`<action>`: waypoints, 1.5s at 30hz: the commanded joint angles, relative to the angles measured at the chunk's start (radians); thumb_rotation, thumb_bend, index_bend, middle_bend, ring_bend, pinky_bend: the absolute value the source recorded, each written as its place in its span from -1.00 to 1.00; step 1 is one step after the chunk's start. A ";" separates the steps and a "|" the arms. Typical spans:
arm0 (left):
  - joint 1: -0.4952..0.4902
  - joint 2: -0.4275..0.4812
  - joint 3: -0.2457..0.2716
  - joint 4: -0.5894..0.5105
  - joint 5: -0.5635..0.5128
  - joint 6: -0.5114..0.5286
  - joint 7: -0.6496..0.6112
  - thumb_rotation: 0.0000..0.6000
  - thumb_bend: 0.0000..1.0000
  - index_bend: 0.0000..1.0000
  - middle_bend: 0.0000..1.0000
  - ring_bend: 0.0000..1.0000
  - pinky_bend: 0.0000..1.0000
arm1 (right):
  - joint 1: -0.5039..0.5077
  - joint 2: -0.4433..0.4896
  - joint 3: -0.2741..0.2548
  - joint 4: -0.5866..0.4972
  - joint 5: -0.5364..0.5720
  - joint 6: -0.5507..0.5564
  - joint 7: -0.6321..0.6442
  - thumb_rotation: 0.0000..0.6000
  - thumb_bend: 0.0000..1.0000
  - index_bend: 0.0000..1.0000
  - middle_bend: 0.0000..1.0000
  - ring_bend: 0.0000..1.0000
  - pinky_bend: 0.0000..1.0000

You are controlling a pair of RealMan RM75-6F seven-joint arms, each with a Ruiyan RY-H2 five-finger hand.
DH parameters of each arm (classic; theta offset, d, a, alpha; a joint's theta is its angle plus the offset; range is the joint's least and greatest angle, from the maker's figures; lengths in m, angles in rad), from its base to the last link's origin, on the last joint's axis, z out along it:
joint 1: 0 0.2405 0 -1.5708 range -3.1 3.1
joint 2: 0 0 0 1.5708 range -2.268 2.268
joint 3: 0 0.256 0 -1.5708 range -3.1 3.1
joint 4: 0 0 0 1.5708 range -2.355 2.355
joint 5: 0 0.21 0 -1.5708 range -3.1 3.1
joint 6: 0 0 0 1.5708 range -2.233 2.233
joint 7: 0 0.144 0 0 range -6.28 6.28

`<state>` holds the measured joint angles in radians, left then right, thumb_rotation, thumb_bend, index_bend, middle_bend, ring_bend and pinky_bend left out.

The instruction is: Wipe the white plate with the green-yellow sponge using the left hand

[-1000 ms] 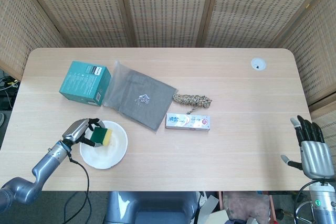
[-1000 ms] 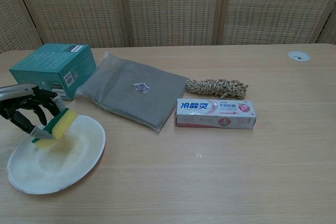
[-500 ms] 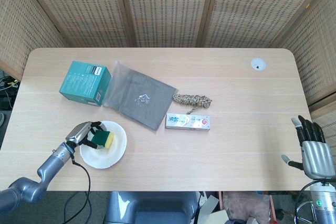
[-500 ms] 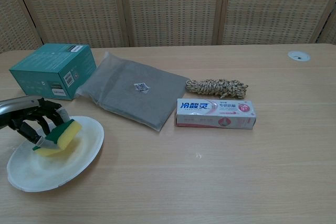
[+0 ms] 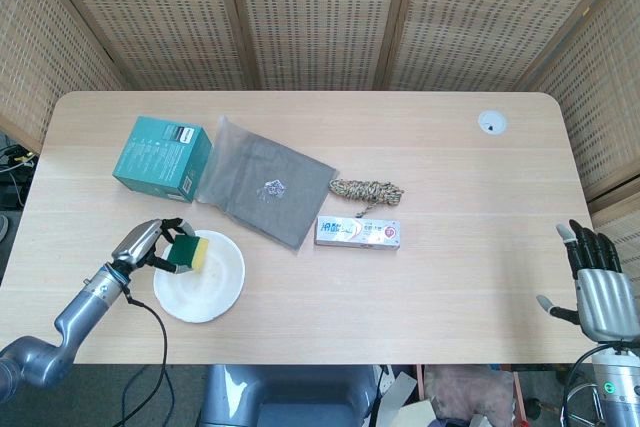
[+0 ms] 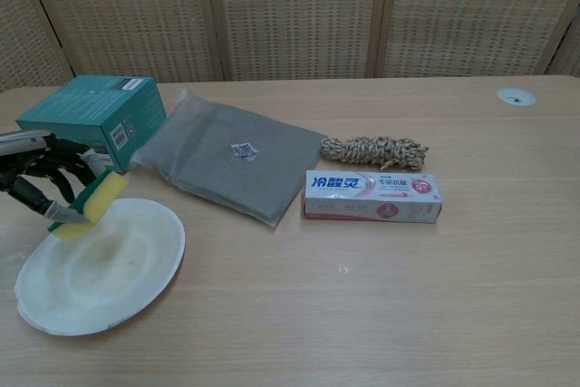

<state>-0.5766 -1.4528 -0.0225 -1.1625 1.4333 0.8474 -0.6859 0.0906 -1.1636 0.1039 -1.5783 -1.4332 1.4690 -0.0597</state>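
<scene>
left hand (image 5: 148, 245) clamped on green-yellow sponge (image 5: 187, 252), lower left | sponge at white plate (image 5: 215, 292) far rim | advice: press flat, sweep inward across centre | right hand (image 5: 596, 282) idle, fingers apart

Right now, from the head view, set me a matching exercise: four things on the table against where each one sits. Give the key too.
Things:
1. green-yellow sponge
2. teal box
3. coiled rope
4. toothpaste box

Places:
A. just in front of the rope, right of the grey pouch
B. behind the toothpaste box
C. in the left hand, at the white plate's far rim
D. far left, touching the grey pouch's left edge

Pairs: 1-C, 2-D, 3-B, 4-A
</scene>
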 commanded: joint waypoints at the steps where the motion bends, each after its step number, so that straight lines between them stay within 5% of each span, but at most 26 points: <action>1: 0.001 -0.014 0.004 0.020 -0.012 -0.020 0.001 1.00 -1.00 0.12 -0.18 -0.39 -0.23 | 0.000 0.001 0.000 0.000 0.000 0.001 0.002 1.00 -1.00 -1.00 -1.00 -1.00 -1.00; 19: -0.008 -0.100 0.027 0.095 -0.011 -0.067 0.057 1.00 -1.00 0.12 -0.18 -0.39 -0.23 | 0.000 0.006 0.002 0.000 0.003 -0.002 0.015 1.00 -1.00 -1.00 -1.00 -1.00 -1.00; 29: -0.005 -0.051 0.006 0.031 0.018 0.005 0.047 1.00 -1.00 0.12 -0.18 -0.39 -0.23 | -0.004 0.014 0.003 -0.007 -0.001 0.005 0.026 1.00 -1.00 -1.00 -1.00 -1.00 -1.00; 38: -0.016 0.041 -0.015 -0.095 0.027 0.060 0.221 1.00 -1.00 0.12 -0.18 -0.39 -0.23 | -0.007 0.022 0.002 -0.013 -0.007 0.010 0.039 1.00 -1.00 -1.00 -1.00 -1.00 -1.00; 45: -0.036 0.002 0.002 -0.101 0.011 0.029 0.471 1.00 -1.00 0.12 -0.18 -0.39 -0.24 | -0.006 0.026 0.002 -0.014 -0.006 0.008 0.044 1.00 -1.00 -1.00 -1.00 -1.00 -1.00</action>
<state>-0.6011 -1.4290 -0.0272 -1.2582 1.4582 0.8937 -0.3022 0.0842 -1.1377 0.1062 -1.5927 -1.4395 1.4771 -0.0153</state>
